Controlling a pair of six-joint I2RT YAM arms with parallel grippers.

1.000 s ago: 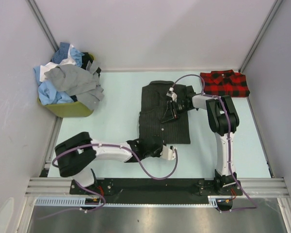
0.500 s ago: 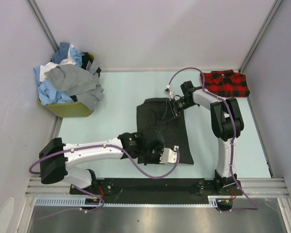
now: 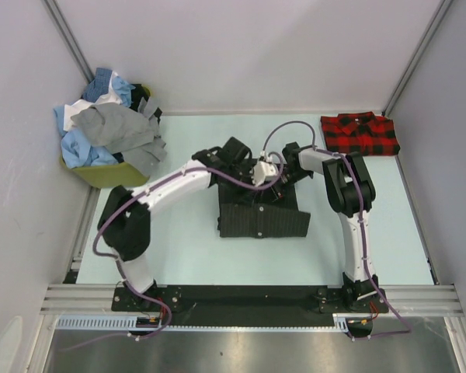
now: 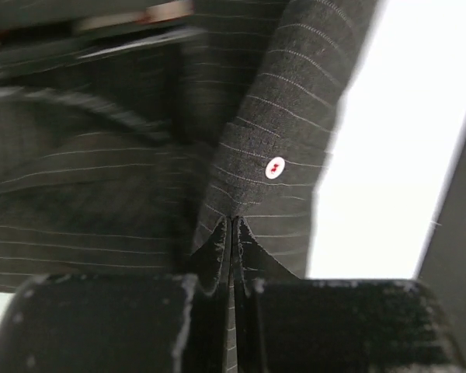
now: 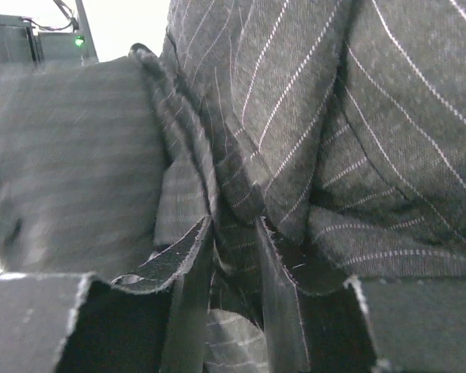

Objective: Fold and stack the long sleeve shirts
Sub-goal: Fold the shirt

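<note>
A dark charcoal pinstripe shirt (image 3: 260, 221) lies folded in the middle of the table. My left gripper (image 3: 258, 172) is shut on its near edge; in the left wrist view the jaws (image 4: 233, 233) pinch a fold of cloth beside a white button (image 4: 274, 168). My right gripper (image 3: 278, 180) is close beside it, part open on bunched pinstripe cloth (image 5: 241, 194) that fills the gap between its fingers. My left gripper holds the cloth above the middle of the shirt. A folded red-and-black plaid shirt (image 3: 360, 134) lies at the far right corner.
A yellow-green bin (image 3: 113, 172) at the far left holds a heap of blue, white and grey shirts (image 3: 109, 128). Grey walls and metal rails enclose the table. Both arms cross over the table's middle.
My left arm swung from the near side of the dark shirt to over its middle, carrying the near part over. The shirt is now partly folded across. My right gripper stayed near the middle.
</note>
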